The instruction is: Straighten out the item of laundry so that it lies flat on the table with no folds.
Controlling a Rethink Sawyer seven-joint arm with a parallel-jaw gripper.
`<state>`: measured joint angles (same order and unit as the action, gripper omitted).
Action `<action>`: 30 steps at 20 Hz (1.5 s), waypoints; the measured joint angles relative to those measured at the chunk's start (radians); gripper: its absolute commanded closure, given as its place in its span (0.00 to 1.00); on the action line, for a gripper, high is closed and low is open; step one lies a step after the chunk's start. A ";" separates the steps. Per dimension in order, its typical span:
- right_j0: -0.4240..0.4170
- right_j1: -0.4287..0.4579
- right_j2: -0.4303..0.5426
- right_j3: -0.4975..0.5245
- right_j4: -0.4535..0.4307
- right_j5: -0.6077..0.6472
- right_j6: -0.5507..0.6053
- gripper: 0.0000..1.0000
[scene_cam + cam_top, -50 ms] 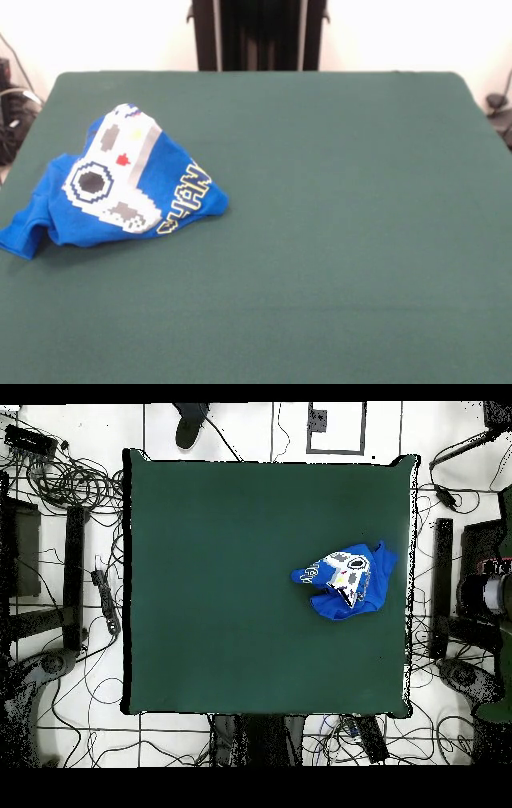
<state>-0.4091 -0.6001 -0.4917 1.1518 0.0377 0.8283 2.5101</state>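
Fingers are showing in neither view, so you are reaching blind toward the crumpled T-shirt (120,180) bunching on the table (336,240); grip an outer hem.

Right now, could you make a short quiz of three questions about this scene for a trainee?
1. True or false: the shirt lies flat with no folds.
2. In the front view, the shirt sits near which edge of the table? A) left B) right C) far
3. Fill in: the gripper is ____ in both views.

Key: 1 false, it is crumpled; 2 A; 3 not visible.
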 measured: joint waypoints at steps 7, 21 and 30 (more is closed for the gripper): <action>0.052 -0.019 -0.001 -0.025 0.000 0.173 0.000 1.00; 0.115 -0.017 -0.001 -0.119 0.006 0.312 0.000 1.00; 0.115 -0.017 -0.001 -0.119 0.005 0.312 0.000 1.00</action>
<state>-0.2942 -0.6169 -0.4928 1.0327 0.0430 1.1402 2.5101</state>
